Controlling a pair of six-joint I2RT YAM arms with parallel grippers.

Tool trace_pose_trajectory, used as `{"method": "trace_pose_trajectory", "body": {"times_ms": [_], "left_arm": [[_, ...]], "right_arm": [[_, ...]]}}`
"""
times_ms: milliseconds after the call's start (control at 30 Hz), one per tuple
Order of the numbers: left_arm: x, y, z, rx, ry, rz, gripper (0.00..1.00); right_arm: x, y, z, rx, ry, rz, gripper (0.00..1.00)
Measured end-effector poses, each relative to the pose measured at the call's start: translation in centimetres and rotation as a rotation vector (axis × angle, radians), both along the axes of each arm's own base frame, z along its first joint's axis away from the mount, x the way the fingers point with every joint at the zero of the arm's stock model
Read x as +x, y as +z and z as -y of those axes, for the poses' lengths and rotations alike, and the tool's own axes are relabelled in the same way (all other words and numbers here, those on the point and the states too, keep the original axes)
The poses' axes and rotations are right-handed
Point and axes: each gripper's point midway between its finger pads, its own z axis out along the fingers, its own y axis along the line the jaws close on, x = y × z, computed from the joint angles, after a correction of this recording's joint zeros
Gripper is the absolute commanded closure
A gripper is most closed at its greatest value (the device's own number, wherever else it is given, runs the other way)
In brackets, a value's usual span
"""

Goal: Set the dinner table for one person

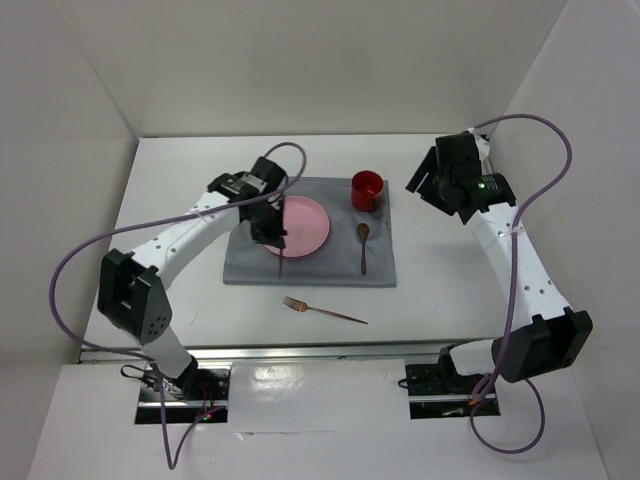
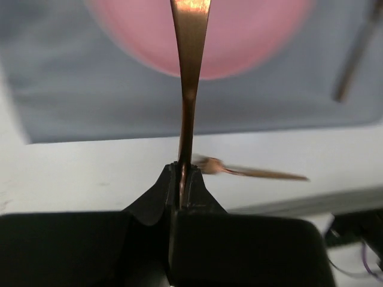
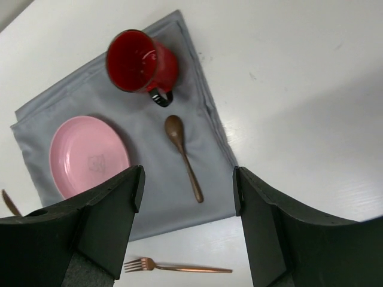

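The dinner table (image 1: 450, 285) is the big white top that takes the whole floor of the booth, and both arms are fixed at its near edge. A grey cloth (image 1: 250, 262) lies flat in its middle. On the left part of the cloth sits a pink plate (image 1: 308, 220). A red mug (image 1: 367, 190) stands at the far right corner of the cloth, with its dark handle turned toward a brown spoon (image 1: 363, 246) that lies just beside it, bowl to the far side. A fork (image 1: 325, 311) rests on the bare table just in front of the cloth, its tines pointing left.

The left gripper (image 2: 184, 172) is over the near-left part of the plate. Its two fingers (image 2: 157, 194) are pressed together on the thin end of a copper utensil (image 2: 190, 66). In the wrist view this piece rises from the fingertips across the cloth and the plate, and it grows wider. From above it shows as a thin line over the near rim of the plate. I cannot tell what kind of utensil it is, or whether it touches the plate.

The right gripper (image 3: 187, 173) hangs above the right side of the table, beyond the right edge of the cloth and well apart from the tableware. Its fingers stand wide apart and grip nothing
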Motion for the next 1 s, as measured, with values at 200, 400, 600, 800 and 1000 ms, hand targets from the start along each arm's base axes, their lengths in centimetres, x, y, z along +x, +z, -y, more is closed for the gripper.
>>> {"method": "trace_pose_trajectory", "body": {"times_ms": [200, 400, 600, 800, 1000], "left_arm": [[0.5, 0.7, 13.0, -0.152, -0.199, -0.037, 1.00], [1.4, -4.5, 18.2, -0.184, -0.194, -0.156, 1.00], [3.7, -8.1, 19.8, -0.175, -0.155, -0.187, 1.00], [5.8, -9.5, 22.0, -0.204, -0.160, -0.173, 0.95], [5.4, -10.9, 22.2, -0.209, -0.155, -0.217, 0.54]], "right_arm": [[-1.0, -0.5, 2.3, 0.014, -0.029, -0.016, 0.28], [-2.4, 1.5, 3.6, 0.018, -0.038, 0.034, 0.28], [-3.4, 2.0, 4.6, 0.010, -0.056, 0.041, 0.28], [-4.1, 0.9, 4.6, 0.007, -0.048, 0.000, 0.27], [-4.4, 0.6, 4.6, -0.002, -0.032, -0.016, 0.24]]}}
